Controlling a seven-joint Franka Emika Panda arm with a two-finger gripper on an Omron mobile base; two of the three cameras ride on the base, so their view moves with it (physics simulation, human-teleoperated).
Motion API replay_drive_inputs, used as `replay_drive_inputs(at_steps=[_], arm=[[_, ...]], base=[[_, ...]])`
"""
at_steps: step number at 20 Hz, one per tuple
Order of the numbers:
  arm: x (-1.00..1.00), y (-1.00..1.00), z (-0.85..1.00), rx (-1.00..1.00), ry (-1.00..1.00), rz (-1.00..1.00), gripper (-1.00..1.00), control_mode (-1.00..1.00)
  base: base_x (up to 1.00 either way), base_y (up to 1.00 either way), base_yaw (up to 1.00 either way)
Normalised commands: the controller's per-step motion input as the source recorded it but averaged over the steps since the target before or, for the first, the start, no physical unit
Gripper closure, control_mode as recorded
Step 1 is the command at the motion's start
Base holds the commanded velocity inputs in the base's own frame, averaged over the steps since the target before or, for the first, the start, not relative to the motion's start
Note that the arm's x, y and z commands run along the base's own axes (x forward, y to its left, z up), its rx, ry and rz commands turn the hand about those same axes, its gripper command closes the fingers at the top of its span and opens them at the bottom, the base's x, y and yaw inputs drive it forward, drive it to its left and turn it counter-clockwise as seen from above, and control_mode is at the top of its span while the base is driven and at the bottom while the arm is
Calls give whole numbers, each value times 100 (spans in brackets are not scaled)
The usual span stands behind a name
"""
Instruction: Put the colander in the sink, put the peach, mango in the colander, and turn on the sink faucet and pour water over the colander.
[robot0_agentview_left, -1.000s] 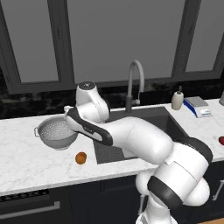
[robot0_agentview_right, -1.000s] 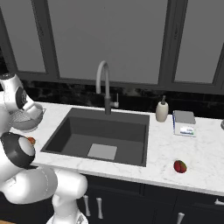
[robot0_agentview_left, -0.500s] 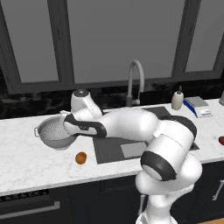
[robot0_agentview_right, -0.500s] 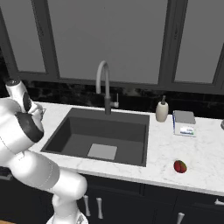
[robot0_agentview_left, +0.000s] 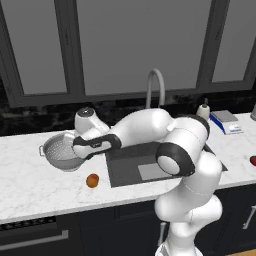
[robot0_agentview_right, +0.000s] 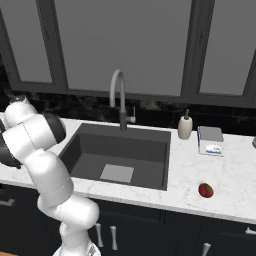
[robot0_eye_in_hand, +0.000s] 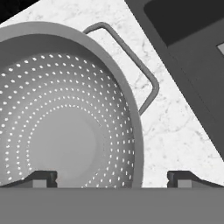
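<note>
The robot's jaws (robot0_eye_in_hand: 112, 178) stand fully open and hold nothing. In the hand view, one dark fingertip (robot0_eye_in_hand: 43, 178) sits over the inside of the silver-grey perforated metal colander (robot0_eye_in_hand: 65, 109), and the other fingertip sits outside its rolled rim, over the white marble worktop (robot0_eye_in_hand: 175, 131); the rim runs between them. Whether either tip touches the metal cannot be told. One wire loop handle (robot0_eye_in_hand: 131, 57) of the colander points toward the dark grey rectangular sink (robot0_eye_in_hand: 192, 48).

Compared with a second ago, the white arm has folded more upright, the gripper has moved slightly further left over the colander, and the elbow now stands higher in front of the sink.

In the left base view the colander (robot0_agentview_left: 60, 150) rests on the worktop just left of the sink (robot0_agentview_left: 125, 167), with the small round orange peach (robot0_agentview_left: 92, 180) nearer the front edge. The tall grey gooseneck faucet (robot0_agentview_right: 119, 100) rises behind the basin. The small red mango with a green patch (robot0_agentview_right: 205, 190) lies on the worktop well right of the sink. Any lettering on the small blue-and-white box (robot0_agentview_right: 210, 141) is too small to read.
</note>
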Motion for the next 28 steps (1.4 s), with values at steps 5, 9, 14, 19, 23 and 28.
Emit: replay_drive_inputs(at_steps=[5,9,14,19,23,28], arm=[[18,17,-28,0,0,-4,100,-100],[-2,-3,-15,0,0,-12,100,-100],[-41,-51,0,0,0,-20,100,-100],[-53,-89,11,1,-2,-21,100,-100],[-36,-91,46,2,-11,-21,100,-100],[-9,-83,75,12,-13,-21,100,-100]], base=[[0,0,0],[0,0,0],[0,0,0],[0,0,0],[0,0,0],[0,0,0]])
